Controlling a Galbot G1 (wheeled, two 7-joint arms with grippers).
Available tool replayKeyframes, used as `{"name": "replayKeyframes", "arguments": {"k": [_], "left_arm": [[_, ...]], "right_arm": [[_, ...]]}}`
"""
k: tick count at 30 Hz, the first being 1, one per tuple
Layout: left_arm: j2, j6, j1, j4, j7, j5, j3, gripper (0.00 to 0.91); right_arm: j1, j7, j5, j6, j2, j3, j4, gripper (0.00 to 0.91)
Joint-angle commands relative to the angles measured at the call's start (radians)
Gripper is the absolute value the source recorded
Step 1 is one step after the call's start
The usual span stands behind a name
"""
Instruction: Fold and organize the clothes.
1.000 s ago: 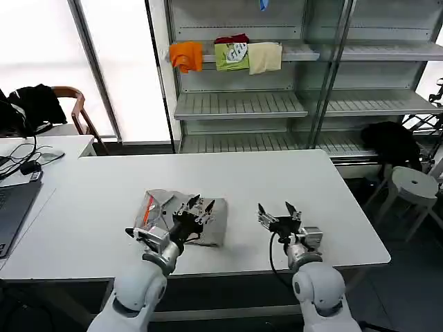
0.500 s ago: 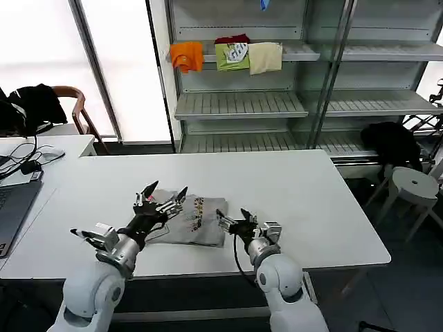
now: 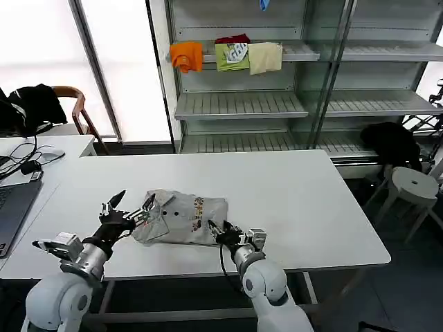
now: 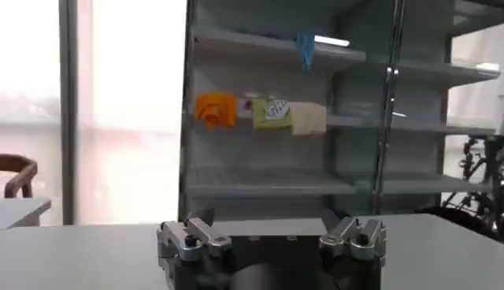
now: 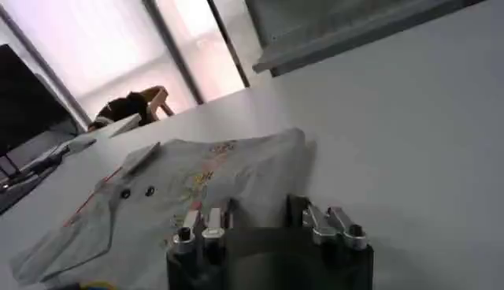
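Observation:
One light grey shirt (image 3: 185,220) lies loosely folded on the white table (image 3: 291,187), its small multicoloured print facing up. In the right wrist view the shirt (image 5: 197,169) shows a collar, two buttons and a thin red strip. My left gripper (image 3: 133,200) hovers open at the shirt's left edge, one finger above the cloth. In the left wrist view the left gripper (image 4: 272,230) faces the shelves with nothing between its fingers. My right gripper (image 3: 217,230) is open at the shirt's near right corner. The right wrist view shows that gripper (image 5: 256,222) with the cloth edge just ahead of it.
Metal shelving (image 3: 242,104) behind the table holds orange, green and cream folded garments (image 3: 228,55). A laptop (image 3: 12,207) lies on the side table at left, by a chair with black clothing (image 3: 34,104). A white stool (image 3: 414,183) stands at right.
My left gripper drew back leftward from over the shirt to its left edge. My right gripper moved left across the table to the shirt's near right corner. The shirt's collar now shows.

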Motion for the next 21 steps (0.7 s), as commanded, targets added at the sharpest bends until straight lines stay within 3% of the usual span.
{"name": "replayKeyframes", "arguments": {"k": [1, 10, 21], "left_arm": [[0.018, 0.0, 0.053, -0.009, 0.006, -0.052, -0.082, 0.907], [0.018, -0.005, 0.079, -0.011, 0.004, -0.074, -0.098, 0.907], [0.0, -0.005, 0.089, -0.012, 0.003, -0.069, -0.087, 0.907]], "right_arm": [[0.0, 0.039, 0.024, -0.004, 0.014, -0.013, -0.008, 0.0], [0.019, 0.089, 0.035, -0.006, 0.003, 0.054, 0.048, 0.0], [0.019, 0.087, 0.065, -0.009, -0.09, 0.144, 0.095, 0.0]]}}
